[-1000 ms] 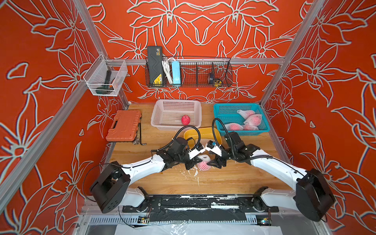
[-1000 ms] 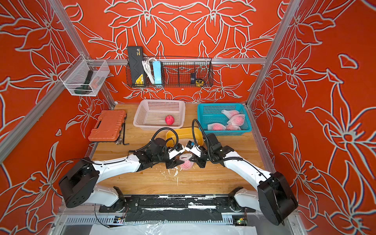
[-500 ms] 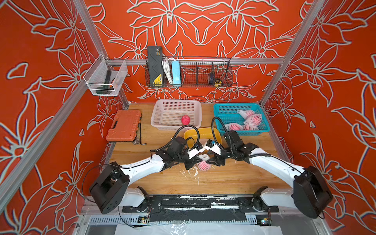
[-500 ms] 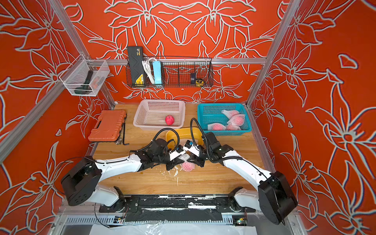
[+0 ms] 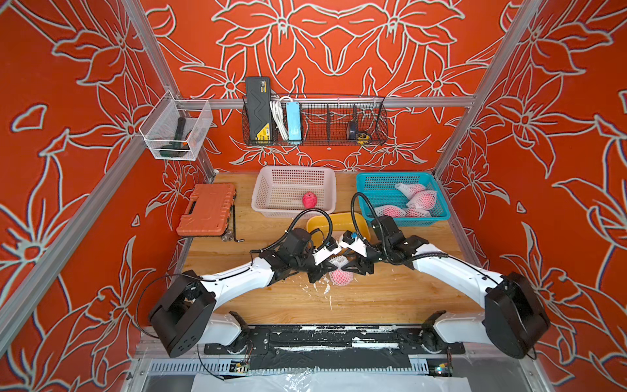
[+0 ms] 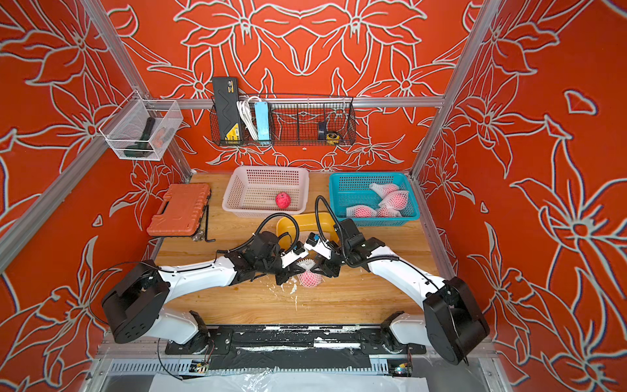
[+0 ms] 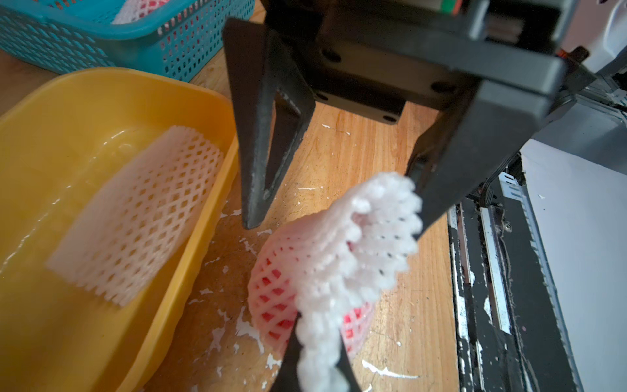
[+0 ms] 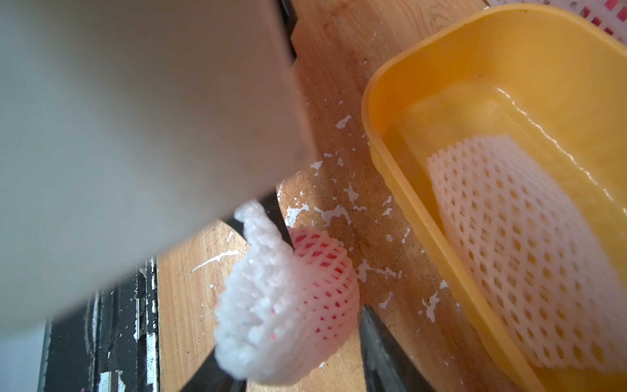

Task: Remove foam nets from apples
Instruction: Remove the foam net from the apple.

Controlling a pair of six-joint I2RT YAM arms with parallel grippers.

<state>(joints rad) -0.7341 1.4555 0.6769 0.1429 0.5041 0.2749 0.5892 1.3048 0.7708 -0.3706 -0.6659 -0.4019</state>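
Note:
An apple in a white foam net (image 5: 341,276) (image 6: 309,278) is low over the wooden table between both arms. My left gripper (image 7: 319,366) (image 5: 326,269) is shut on the net's flared rim (image 7: 366,244). My right gripper (image 8: 295,366) (image 5: 353,268) is open, with a finger (image 8: 383,353) on either side of the netted apple (image 8: 315,278), not pinching it. One empty foam net (image 7: 135,217) (image 8: 526,254) lies flat in the yellow tray (image 5: 339,219). A bare apple (image 5: 309,199) sits in the pale basket. Several netted apples (image 5: 424,198) lie in the teal basket (image 5: 407,221).
An orange tool case (image 5: 207,210) and a hex key (image 5: 235,225) lie at the table's left. White foam flakes (image 5: 325,288) litter the wood near the grippers. The yellow tray stands just behind both wrists. The left arm's white body (image 8: 135,135) fills much of the right wrist view.
The left gripper has shut on the net's rim. The right gripper has opened and let go of the netted apple. Both arms stay almost in place.

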